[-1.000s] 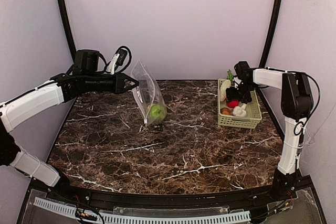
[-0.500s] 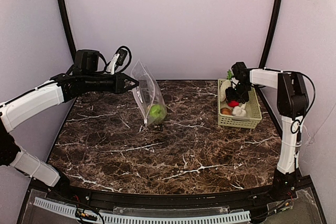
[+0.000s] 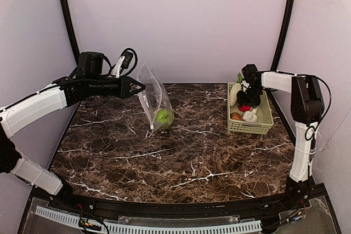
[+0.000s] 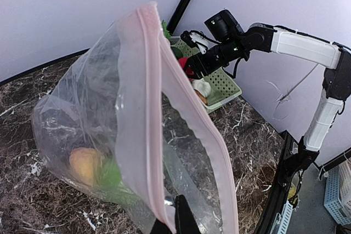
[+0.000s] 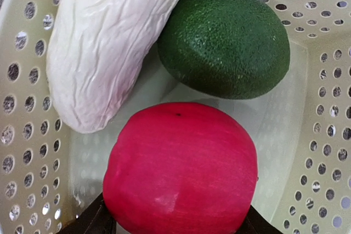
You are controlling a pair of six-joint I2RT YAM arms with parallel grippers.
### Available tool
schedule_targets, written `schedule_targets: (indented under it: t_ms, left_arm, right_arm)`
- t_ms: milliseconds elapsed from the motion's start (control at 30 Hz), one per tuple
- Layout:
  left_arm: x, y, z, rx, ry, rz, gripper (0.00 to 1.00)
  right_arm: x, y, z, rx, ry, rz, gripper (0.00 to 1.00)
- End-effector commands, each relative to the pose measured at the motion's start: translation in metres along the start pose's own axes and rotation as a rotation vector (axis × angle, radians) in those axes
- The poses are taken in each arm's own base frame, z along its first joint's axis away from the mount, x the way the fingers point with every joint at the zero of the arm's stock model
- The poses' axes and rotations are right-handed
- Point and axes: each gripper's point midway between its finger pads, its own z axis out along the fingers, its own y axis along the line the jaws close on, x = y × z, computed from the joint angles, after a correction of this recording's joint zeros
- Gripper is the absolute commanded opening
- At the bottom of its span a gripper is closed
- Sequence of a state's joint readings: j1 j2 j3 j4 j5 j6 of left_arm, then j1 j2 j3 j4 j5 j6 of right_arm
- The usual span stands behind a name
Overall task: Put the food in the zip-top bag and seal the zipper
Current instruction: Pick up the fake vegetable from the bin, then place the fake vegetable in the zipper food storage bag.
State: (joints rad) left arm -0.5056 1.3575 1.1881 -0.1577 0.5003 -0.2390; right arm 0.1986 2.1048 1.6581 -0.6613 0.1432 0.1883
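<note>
Hanging from the left gripper (image 3: 138,87), which was clamped on one end of the zipper (image 4: 164,108), the zip-top bag (image 3: 155,100) stood left of centre on the marble-patterned table (image 3: 192,157). Its long axis ran steeply from the raised zipper edge at upper left down to its bottom end, which rested on the tabletop. The two pinkish zipper strips were parted, so the mouth gaped toward the left arm and the table's front. A green apple (image 3: 163,116) lay in the bag's lowest part.

At the table's far right sat the pale green basket (image 3: 263,125), its long side running front to back. The right gripper (image 3: 247,101) reached down into it, jaws apart and astride the red apple (image 5: 181,168), with a dark fingertip (image 5: 93,217) just beside each flank; whether they pressed it could not be told. Behind the apple, in the wrist view, the white radish (image 5: 104,42) lay on a slant against the basket wall, beside a dark green piece (image 5: 225,42). The garlic (image 3: 250,116) and a brown piece (image 3: 236,116) sat at the basket's near end.
</note>
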Motion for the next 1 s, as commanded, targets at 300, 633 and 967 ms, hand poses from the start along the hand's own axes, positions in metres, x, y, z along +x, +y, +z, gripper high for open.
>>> schedule_targets:
  t_ms: [300, 633, 967]
  left_arm:
    - [0.005, 0.0, 0.001, 0.018, 0.01, -0.015, 0.01]
    - [0.006, 0.001, 0.001, 0.015, 0.011, -0.017, 0.01]
    - [0.005, 0.001, 0.0, 0.015, 0.008, -0.012, 0.01]
  right_arm:
    - [-0.007, 0.098, -0.223, -0.401, -0.367, -0.132, 0.58]
    - [0.053, 0.248, -0.358, -0.899, -0.44, -0.499, 0.58]
    - [0.116, 0.343, -0.404, -1.218, -0.384, -0.794, 0.57]
